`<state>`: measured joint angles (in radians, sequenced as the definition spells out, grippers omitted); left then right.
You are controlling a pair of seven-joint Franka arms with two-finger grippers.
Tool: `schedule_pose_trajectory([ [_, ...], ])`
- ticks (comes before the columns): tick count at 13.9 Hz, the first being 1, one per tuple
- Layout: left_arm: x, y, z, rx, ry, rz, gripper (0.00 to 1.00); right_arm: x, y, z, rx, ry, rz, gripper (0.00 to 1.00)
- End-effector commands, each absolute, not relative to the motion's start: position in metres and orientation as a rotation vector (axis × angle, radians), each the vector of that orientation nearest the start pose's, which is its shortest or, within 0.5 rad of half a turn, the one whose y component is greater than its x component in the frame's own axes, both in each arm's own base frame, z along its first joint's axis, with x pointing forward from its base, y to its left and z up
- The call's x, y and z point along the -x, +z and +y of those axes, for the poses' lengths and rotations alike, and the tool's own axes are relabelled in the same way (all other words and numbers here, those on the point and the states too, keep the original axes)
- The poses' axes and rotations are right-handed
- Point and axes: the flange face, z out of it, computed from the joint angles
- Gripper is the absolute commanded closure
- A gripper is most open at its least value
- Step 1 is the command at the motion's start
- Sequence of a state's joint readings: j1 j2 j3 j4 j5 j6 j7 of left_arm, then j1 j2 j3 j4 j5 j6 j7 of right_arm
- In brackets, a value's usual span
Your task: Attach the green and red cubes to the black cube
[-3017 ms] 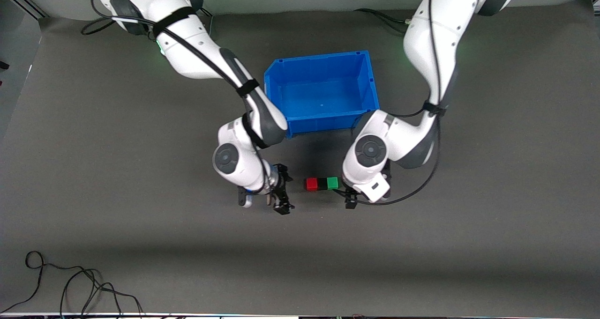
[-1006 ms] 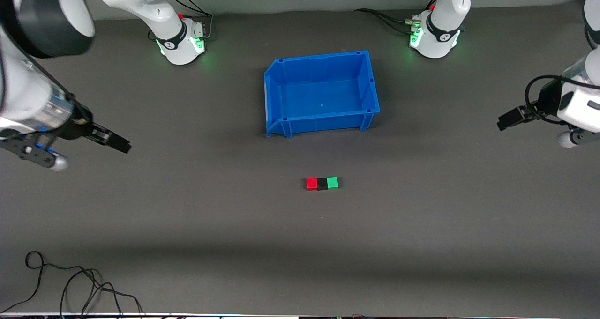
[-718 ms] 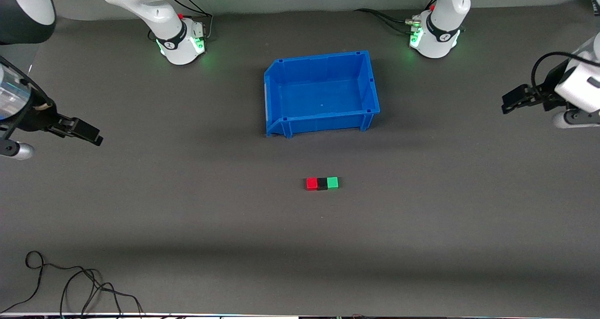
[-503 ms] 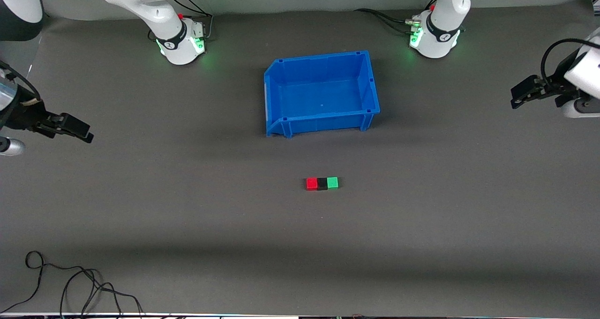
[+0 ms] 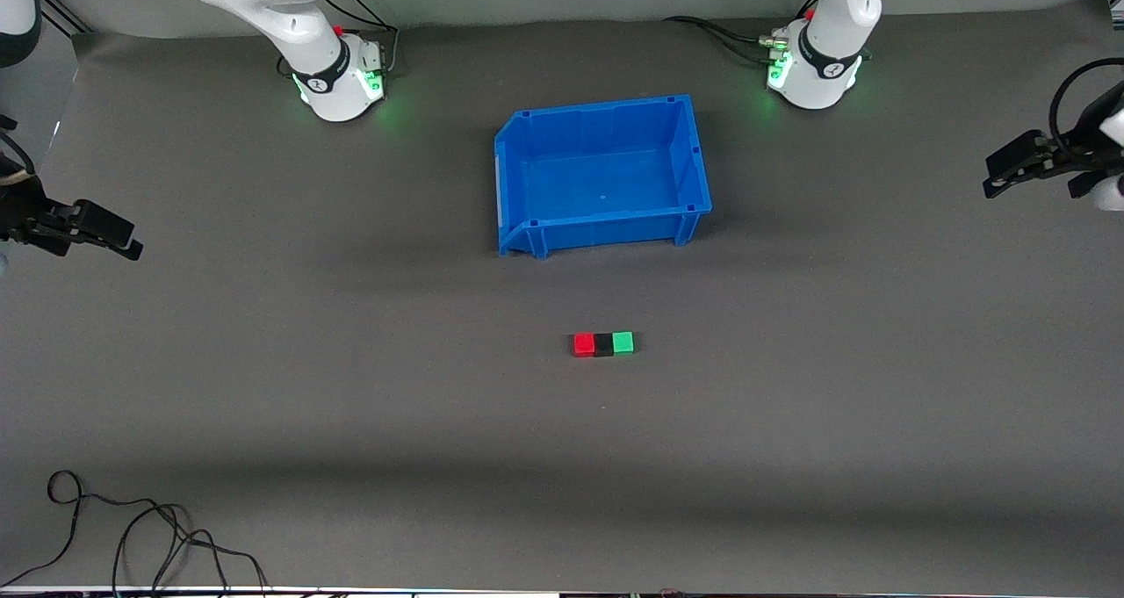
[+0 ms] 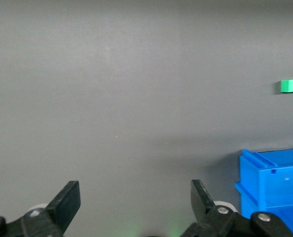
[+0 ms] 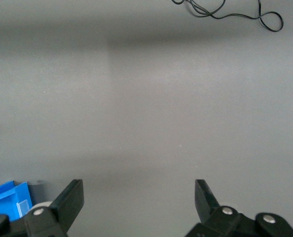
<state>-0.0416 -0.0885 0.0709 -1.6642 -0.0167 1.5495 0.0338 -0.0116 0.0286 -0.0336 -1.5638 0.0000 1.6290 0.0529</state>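
Note:
Three tiny cubes sit touching in one row on the dark mat: the red cube (image 5: 583, 344), the black cube (image 5: 603, 345) in the middle, and the green cube (image 5: 623, 342) toward the left arm's end. No gripper touches them. My left gripper (image 5: 1001, 172) hangs open and empty over the left arm's end of the table. My right gripper (image 5: 110, 232) hangs open and empty over the right arm's end. The left wrist view shows its open gripper (image 6: 135, 197) over bare mat, with the green cube (image 6: 291, 86) far off. The right gripper (image 7: 139, 195) has only mat between its fingers.
An empty blue bin (image 5: 606, 229) stands farther from the front camera than the cube row; it also shows as the bin (image 6: 274, 182) and a corner of the bin (image 7: 8, 197). A loose black cable (image 5: 132, 536) lies at the near edge by the right arm's end, the same cable (image 7: 225, 12).
Both arms have drawn away from the cube row, each out toward its own end of the table. Both grippers stay open. The three cubes have not moved.

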Motion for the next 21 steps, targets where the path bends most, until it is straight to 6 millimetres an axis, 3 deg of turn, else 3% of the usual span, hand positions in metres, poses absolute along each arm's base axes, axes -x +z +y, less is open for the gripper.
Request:
schedule_pose_trajectory([
  [1,-0.521,0.634,0.021,3.193,0.051,0.006,0.0,-0.562,0.624,-0.017,3.149,-0.056,0.094,0.0],
  [7,-0.526,0.63,0.01,3.136,0.049,0.036,0.0,-0.561,0.621,-0.014,3.132,-0.017,0.103,0.0],
  [21,-0.527,0.624,0.016,3.148,0.063,0.013,0.0,-0.558,0.619,-0.013,3.131,0.034,0.11,0.0],
])
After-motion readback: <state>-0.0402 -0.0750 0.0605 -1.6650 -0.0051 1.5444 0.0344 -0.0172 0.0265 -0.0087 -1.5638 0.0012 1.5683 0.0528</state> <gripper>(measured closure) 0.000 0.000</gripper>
